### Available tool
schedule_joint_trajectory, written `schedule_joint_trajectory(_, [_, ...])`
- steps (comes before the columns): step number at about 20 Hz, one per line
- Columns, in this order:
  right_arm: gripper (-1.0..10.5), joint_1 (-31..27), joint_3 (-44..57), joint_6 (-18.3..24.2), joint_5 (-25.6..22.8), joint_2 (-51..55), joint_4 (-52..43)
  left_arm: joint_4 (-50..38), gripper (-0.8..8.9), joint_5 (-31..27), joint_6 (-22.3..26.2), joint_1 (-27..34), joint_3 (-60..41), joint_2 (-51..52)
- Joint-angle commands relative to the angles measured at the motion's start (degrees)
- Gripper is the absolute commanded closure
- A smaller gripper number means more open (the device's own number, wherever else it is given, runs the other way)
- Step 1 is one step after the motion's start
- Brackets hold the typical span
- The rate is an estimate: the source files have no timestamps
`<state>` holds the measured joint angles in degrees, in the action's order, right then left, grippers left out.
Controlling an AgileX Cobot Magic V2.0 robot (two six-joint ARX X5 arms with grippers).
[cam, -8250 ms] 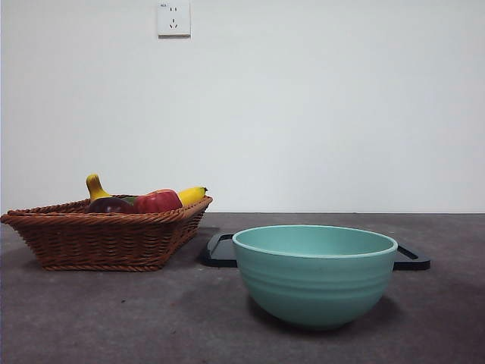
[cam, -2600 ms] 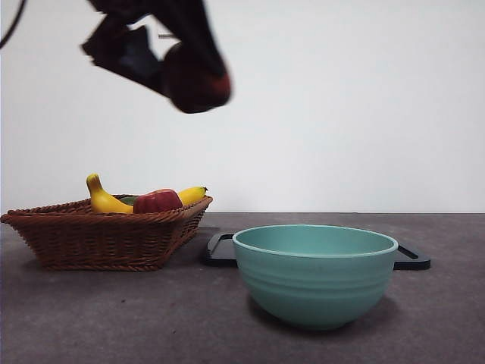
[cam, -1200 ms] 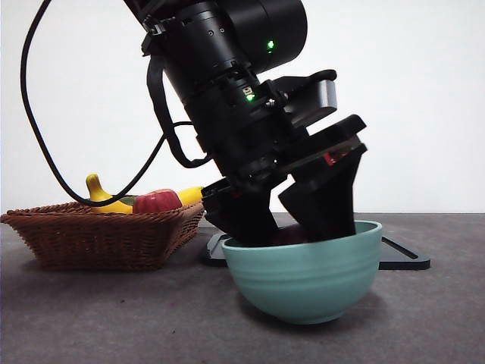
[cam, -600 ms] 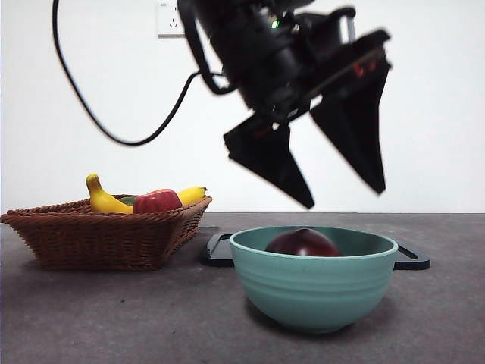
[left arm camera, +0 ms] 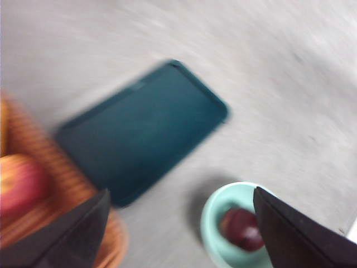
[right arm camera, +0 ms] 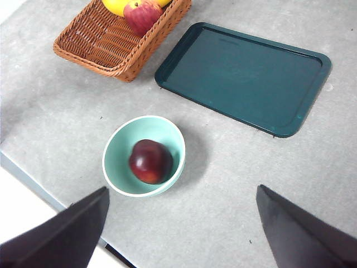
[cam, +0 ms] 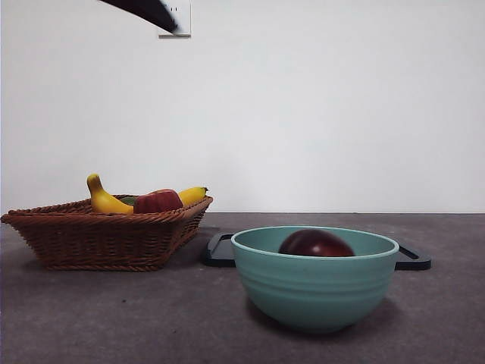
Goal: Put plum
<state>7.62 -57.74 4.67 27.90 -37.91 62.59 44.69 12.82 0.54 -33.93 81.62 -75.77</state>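
Even, soft, fairly bright light fills all three views. In the front view the wall is evenly lit, with no hard glare, and the picture is sharp. The bowl casts a soft, dark shadow on the table beneath and just beside it; a fainter one lies under the basket. A black tip at the top edge is blurred. The left wrist view is heavily smeared: the tray has streaked edges and the plum is indistinct. The right wrist view is crisp, with a soft shadow beside the bowl.
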Motion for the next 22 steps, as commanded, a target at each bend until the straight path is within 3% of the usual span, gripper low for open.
schedule_joint_trajectory(1, [5.2,0.24,-1.18,-0.15,0.17,-0.28,-0.37,0.83,4.08,1.07,0.33,3.04,-2.27,4.72])
schedule_joint_trajectory(7, [5.2,0.24,-1.16,-0.15,0.17,-1.29,-0.37,0.42,4.08,9.62,0.28,6.29,-21.51,19.28])
schedule_joint_trajectory(11, [5.2,0.24,-1.16,-0.15,0.2,-2.16,-0.37,1.16,4.09,18.69,-0.15,6.21,-31.06,24.85])
schedule_joint_trajectory(22, [5.2,2.03,2.4,-2.25,2.21,-6.05,-1.38,2.47,4.1,19.8,-0.15,6.16,-32.37,25.7])
